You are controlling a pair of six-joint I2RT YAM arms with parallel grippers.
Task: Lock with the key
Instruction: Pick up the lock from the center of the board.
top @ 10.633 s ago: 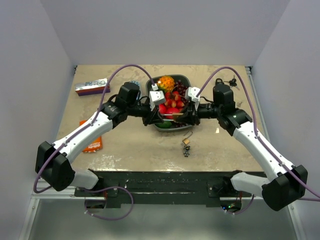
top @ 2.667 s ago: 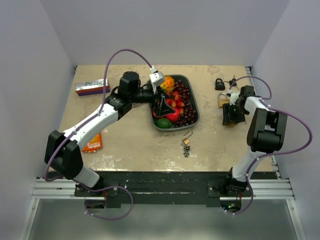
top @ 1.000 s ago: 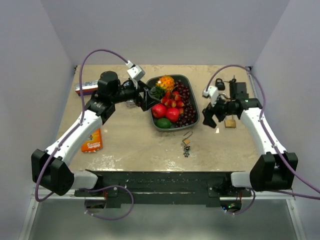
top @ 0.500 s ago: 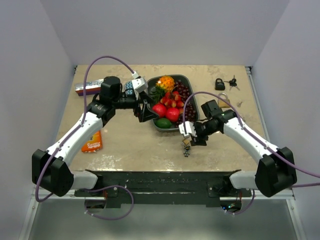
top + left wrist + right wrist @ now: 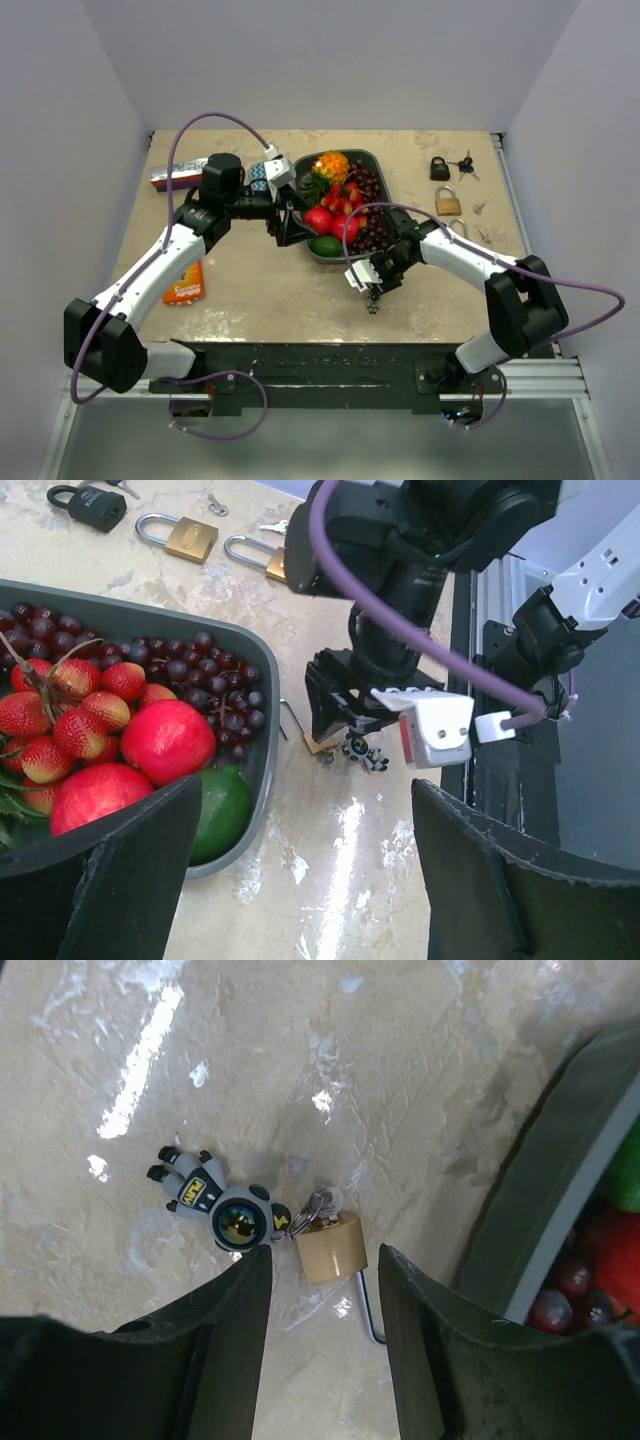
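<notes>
Padlock [image 5: 332, 1245] with keychain figure [image 5: 225, 1218], right jaws spread over it, left jaws spread empty near fruit tray [image 5: 150, 615].

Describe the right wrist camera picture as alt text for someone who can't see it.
A small brass padlock, shackle open, lies on the beige table between the open jaws of the right gripper. A figure keychain sits at its left, and a grey fruit tray shows at right.

A robotics lab test cell is indicated: a beige tabletop [image 5: 260, 295] is boxed in by plain white panels [image 5: 90, 110], a cabled left arm [image 5: 160, 262] and right arm [image 5: 470, 262] are mounted on a metal frame [image 5: 110, 388] at its near edge, and unrelated props are laid out: a fruit tray [image 5: 372, 154], a brass padlock [image 5: 449, 204], a snack packet [image 5: 184, 283].
</notes>
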